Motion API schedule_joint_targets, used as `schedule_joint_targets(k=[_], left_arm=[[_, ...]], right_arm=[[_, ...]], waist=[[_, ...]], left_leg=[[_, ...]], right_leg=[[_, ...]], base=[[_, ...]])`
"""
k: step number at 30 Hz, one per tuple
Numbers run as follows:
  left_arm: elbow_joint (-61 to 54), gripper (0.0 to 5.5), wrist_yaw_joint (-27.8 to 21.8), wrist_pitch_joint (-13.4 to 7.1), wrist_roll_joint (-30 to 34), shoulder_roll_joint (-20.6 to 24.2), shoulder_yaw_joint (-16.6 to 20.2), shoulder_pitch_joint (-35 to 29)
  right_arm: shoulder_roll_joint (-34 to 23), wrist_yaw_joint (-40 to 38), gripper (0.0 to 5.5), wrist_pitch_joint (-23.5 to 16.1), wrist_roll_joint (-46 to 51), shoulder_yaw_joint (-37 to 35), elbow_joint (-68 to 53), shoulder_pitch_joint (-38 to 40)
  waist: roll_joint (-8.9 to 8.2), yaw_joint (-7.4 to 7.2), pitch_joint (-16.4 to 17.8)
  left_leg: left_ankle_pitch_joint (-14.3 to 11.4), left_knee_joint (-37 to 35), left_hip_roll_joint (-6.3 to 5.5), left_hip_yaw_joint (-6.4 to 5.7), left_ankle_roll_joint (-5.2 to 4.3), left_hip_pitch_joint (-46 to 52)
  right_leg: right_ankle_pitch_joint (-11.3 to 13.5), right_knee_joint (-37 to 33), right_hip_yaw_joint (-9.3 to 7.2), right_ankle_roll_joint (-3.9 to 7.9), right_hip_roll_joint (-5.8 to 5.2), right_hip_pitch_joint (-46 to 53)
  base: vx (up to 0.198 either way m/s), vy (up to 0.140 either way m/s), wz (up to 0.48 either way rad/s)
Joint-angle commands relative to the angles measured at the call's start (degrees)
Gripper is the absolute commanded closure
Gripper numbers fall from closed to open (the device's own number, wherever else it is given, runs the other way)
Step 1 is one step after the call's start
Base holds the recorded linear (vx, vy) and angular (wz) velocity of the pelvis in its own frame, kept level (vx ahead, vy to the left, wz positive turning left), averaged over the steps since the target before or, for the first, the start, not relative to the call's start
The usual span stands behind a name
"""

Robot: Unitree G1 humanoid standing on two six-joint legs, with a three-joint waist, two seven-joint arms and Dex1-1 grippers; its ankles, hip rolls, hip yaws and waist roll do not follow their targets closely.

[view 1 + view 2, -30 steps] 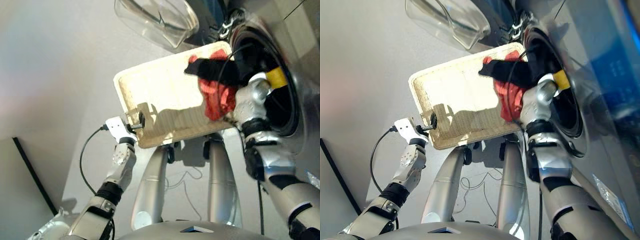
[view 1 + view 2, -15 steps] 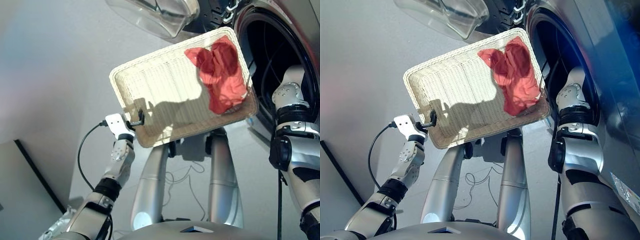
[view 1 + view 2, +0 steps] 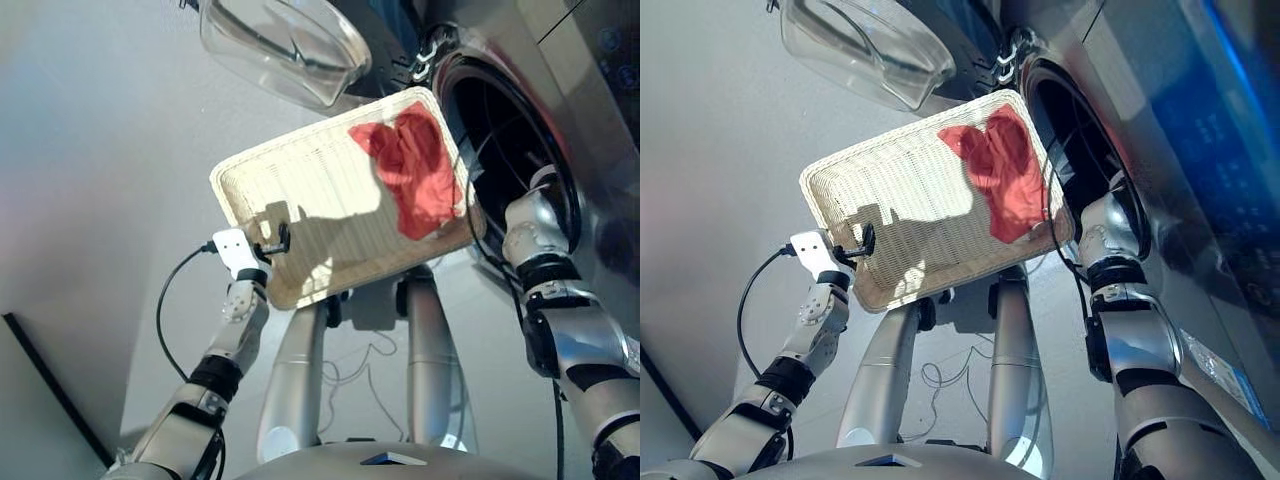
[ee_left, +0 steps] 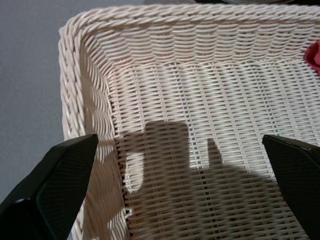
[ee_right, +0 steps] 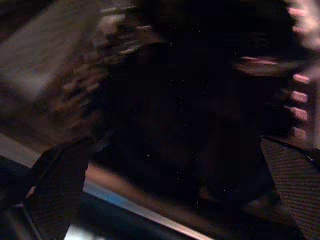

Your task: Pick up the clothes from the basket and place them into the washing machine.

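One garment is all I can see in the basket (image 3: 250,180): the coral red piece (image 3: 415,172), crumpled at the end of the tray nearest the washing machine (image 3: 560,90). The basket is cream wicker, shallow, and sits between my two arms. Its long axis runs from my left gripper (image 4: 180,200) across toward the drum mouth (image 3: 510,140), and the red cloth lies lengthwise along the short end beside that opening.

My left gripper is at the opposite, bare end of the tray. Its two black fingers (image 4: 65,185) are spread wide, one over the corner rim and one over the woven floor, holding nothing. From there the red garment is well apart, showing only as a sliver of colour at the far edge of the wrist view.

My right arm is the nearer one by far. Its wrist sits at the drum's rim, just beside the basket's end, with the hand reaching into the dark of the drum. The right wrist view shows my right gripper (image 5: 175,165) with its fingers apart, and dark shapes beyond them (possibly cloth already inside, though I cannot tell).

The round glass door (image 3: 285,50) hangs open beyond the basket. I judge the next pick belongs to the right arm.
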Motion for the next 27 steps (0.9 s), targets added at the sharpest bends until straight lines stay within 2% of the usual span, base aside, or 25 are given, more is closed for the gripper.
schedule_joint_targets(k=[1,7,11,13,20,27], left_arm=[[2.3,0.0,-0.7,-1.8,2.4,1.1,3.0,0.8],[4.6,0.0,-2.8,-0.9,3.5,1.7,4.4,1.3],[5.0,0.0,-4.2,-0.4,3.6,2.1,5.0,1.0],[6.0,0.0,-4.1,-0.3,3.8,2.1,5.2,0.7],[6.1,0.0,-3.1,0.0,4.9,1.6,4.9,-1.0],[4.5,0.0,-1.8,-0.1,5.2,1.8,4.1,-3.3]], right_arm=[[0.7,5.6,0.0,0.6,-4.3,4.4,-2.7,3.5],[2.5,14.2,0.0,4.5,-9.3,12.9,0.0,5.5],[4.4,19.0,0.0,6.5,-11.3,17.4,1.0,5.5],[5.6,19.4,0.0,6.8,-11.5,17.3,3.0,5.1],[8.2,18.4,0.0,8.7,-15.6,17.7,9.3,3.5],[7.5,16.7,0.0,9.3,-16.8,17.2,11.7,0.0]], waist=[[-1.76,0.67,-2.3],[-3.7,1.27,-2.1],[-4.3,2.0,-1.7],[-4.31,2.2,-1.6],[-3.04,3.37,-0.5],[-1.24,4.18,1.5]], left_leg=[[2.6,-5.2,-0.17,-1.8,-1.53,1.0],[3.9,-6.7,-0.56,-2.61,-1.66,1.9],[4.3,-6.5,-0.78,-3.1,-1.62,1.2],[4.3,-6.3,-0.83,-3.24,-1.57,1.0],[4.3,-5.6,-1.15,-3.54,-1.31,-0.6],[3.7,-2.2,-1.25,-3.47,-1.02,-5.4]], right_leg=[[-0.9,-4.8,-3.72,1.1,0.83,5.0],[-0.2,-6.8,-4.86,1.19,0.57,6.5],[-0.2,-6.9,-5.24,1.12,0.44,6.6],[-0.3,-6.7,-5.27,1.06,0.45,6.4],[-1.0,-5.5,-5.43,0.88,0.08,4.8],[-2.2,-1.7,-5.0,0.55,0.01,0.1]], base=[[0.0,0.0,0.0],[0.001,-0.006,0.064],[0.0,0.0,0.0],[0.0,0.0,0.0],[0.0,0.0,0.0],[0.0,0.0,0.0]])
